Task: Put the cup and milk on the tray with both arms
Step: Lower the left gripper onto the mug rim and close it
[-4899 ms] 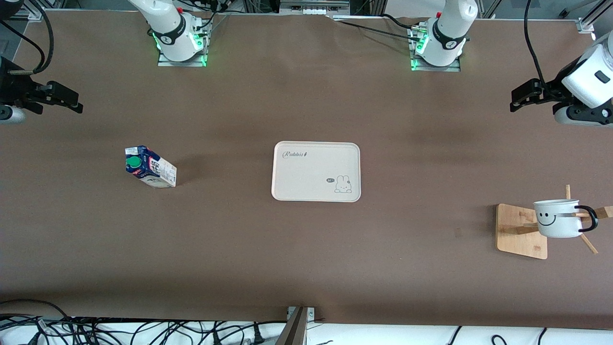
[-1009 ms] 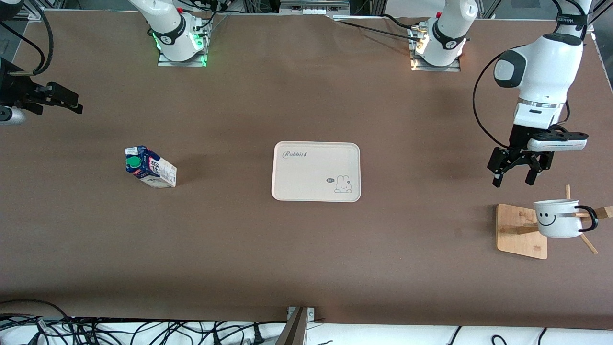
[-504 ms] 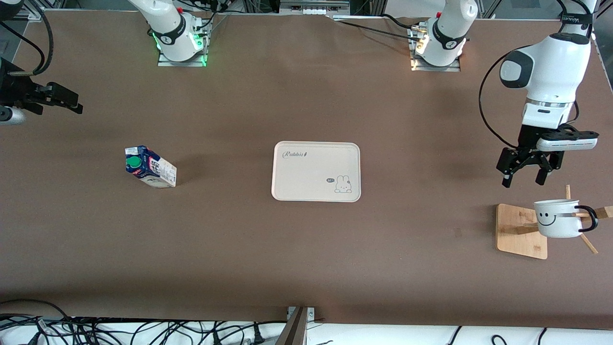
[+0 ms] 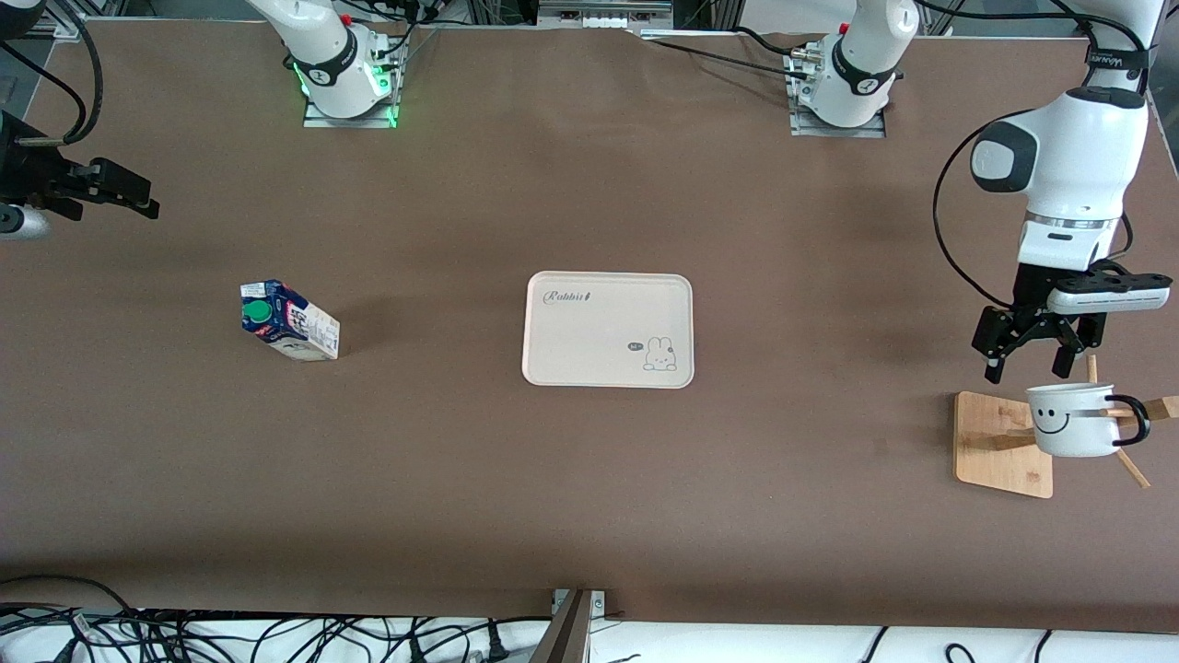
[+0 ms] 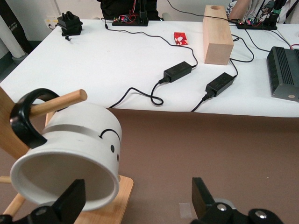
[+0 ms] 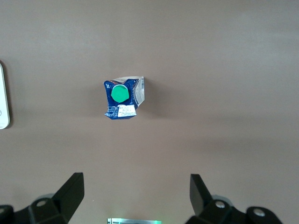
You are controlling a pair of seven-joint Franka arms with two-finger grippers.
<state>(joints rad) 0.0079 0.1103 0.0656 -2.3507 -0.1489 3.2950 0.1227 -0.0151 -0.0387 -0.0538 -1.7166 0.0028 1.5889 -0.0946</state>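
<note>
The white smiley cup (image 4: pixel 1073 422) hangs on its side by its black handle (image 5: pixel 25 116) from a peg of the wooden rack, at the left arm's end of the table. My left gripper (image 4: pixel 1025 373) hovers open close to it. In the left wrist view the cup (image 5: pixel 70 154) shows its open mouth, with one finger (image 5: pixel 72 198) just by the rim and the left gripper (image 5: pixel 138 196) holding nothing. The blue milk (image 4: pixel 287 320) with its green cap stands toward the right arm's end. The right gripper (image 4: pixel 138 198) waits open high above it, with the milk (image 6: pixel 123 97) seen straight below the right gripper (image 6: pixel 135 191). The cream tray (image 4: pixel 553 329) lies mid-table.
The bamboo rack base (image 4: pixel 999 442) carries slanted wooden pegs (image 5: pixel 58 102) around the cup. The left and right arms' bases stand at opposite ends of the table. Off the table near the rack is a white bench with power bricks, cables and a wooden block (image 5: pixel 217 35).
The left arm has swung in from the table's end and come down toward the cup, its gripper staying open. The right arm, the milk, the tray and the cup have not moved.
</note>
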